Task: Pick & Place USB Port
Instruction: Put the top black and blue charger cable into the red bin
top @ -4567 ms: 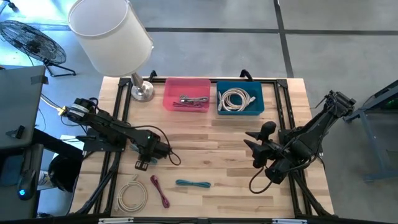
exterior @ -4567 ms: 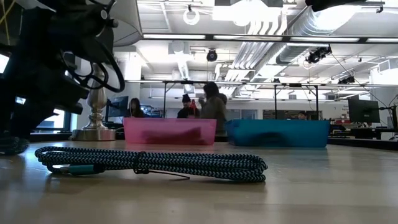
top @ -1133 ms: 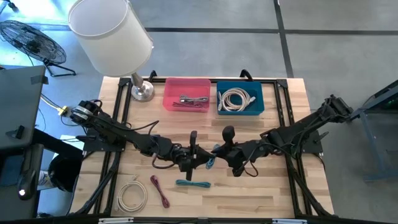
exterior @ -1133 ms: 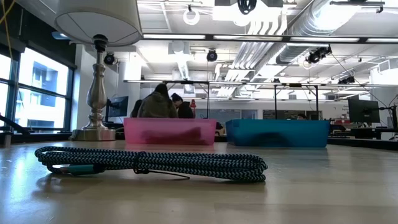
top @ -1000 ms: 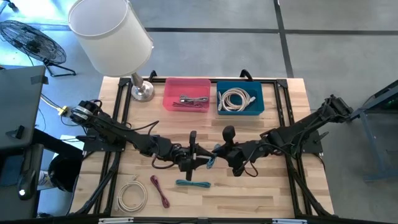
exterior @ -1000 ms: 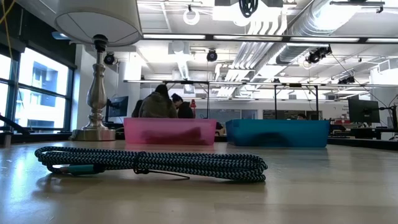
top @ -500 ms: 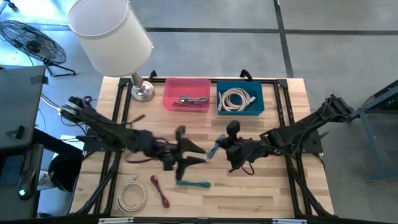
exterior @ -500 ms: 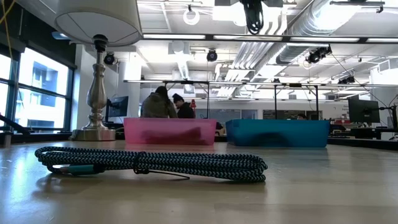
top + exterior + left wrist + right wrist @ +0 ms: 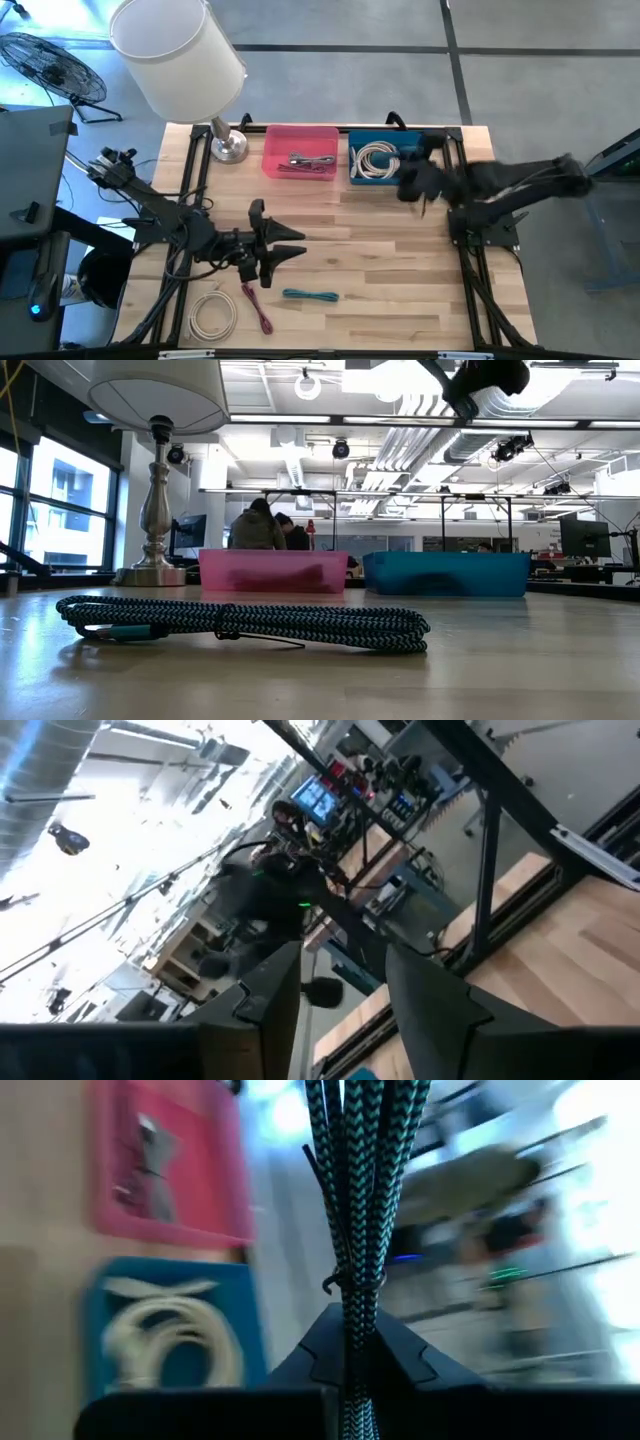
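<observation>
My right gripper is in the air over the table's far right, by the near edge of the blue bin, and is shut on a bundled teal-and-black braided cable. My left gripper hangs open and empty over the table's left middle; its wrist view looks up into the room. A second teal braided cable lies coiled flat on the table near the front, and it also shows in the low view. My right gripper pinches the bundled cable between its two fingers, with several strands side by side just below the bundle's tie. The bundle runs out forward past the fingertips, along the fingers. It is lifted clear of the table.
The blue bin holds a coiled white cable. A pink bin beside it holds a dark cable. A maroon cable and a white coil lie at the front left. A lamp stands at the far left corner.
My right gripper has carried the teal bundle from the table's middle toward the far right, up to the blue bin. My left gripper has come away from the bundle and drawn back toward the table's left edge. The cable on the table has stayed still.
</observation>
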You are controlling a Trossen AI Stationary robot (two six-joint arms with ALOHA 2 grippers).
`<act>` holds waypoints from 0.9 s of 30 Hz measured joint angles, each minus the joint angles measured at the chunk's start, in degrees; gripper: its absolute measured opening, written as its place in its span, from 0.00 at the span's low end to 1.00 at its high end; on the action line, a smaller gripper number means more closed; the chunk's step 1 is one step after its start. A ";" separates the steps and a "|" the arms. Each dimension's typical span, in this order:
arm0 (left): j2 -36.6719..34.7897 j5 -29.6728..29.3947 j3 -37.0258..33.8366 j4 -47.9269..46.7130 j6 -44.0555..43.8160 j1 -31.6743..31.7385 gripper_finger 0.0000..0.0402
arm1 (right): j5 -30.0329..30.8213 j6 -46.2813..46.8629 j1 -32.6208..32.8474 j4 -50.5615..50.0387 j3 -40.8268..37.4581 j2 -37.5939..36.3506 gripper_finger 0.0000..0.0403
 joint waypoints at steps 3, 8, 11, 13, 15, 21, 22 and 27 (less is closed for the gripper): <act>0.02 0.00 0.00 -1.36 -0.02 0.00 0.36 | -16.93 2.94 -9.31 0.22 0.05 -3.68 0.03; 0.04 -0.04 0.00 -4.97 -0.17 0.09 0.36 | -25.75 1.38 -16.78 2.84 -1.30 -5.71 0.03; 0.04 -0.02 -0.02 -5.19 -0.24 0.09 0.36 | -33.19 -0.66 -18.30 7.63 -1.49 -4.02 0.03; 0.04 -0.04 -0.02 -5.16 -0.24 0.09 0.37 | -37.15 -1.93 -18.76 11.38 -1.49 -1.91 0.03; 0.04 -0.04 -0.02 -5.21 -0.24 0.09 0.37 | -39.06 -3.38 -19.07 14.77 -1.40 1.04 0.03; 0.04 -0.07 -0.02 -5.39 -0.42 0.09 0.37 | -42.61 -6.28 -20.09 17.54 2.74 12.57 0.03; 0.04 -0.07 -0.02 -5.51 -1.01 0.09 0.37 | -42.38 -5.98 -20.15 17.63 3.68 14.10 0.03; 0.07 -1.65 -0.02 -8.10 -4.61 0.09 0.37 | -43.33 -5.65 -19.63 17.39 6.07 16.85 0.03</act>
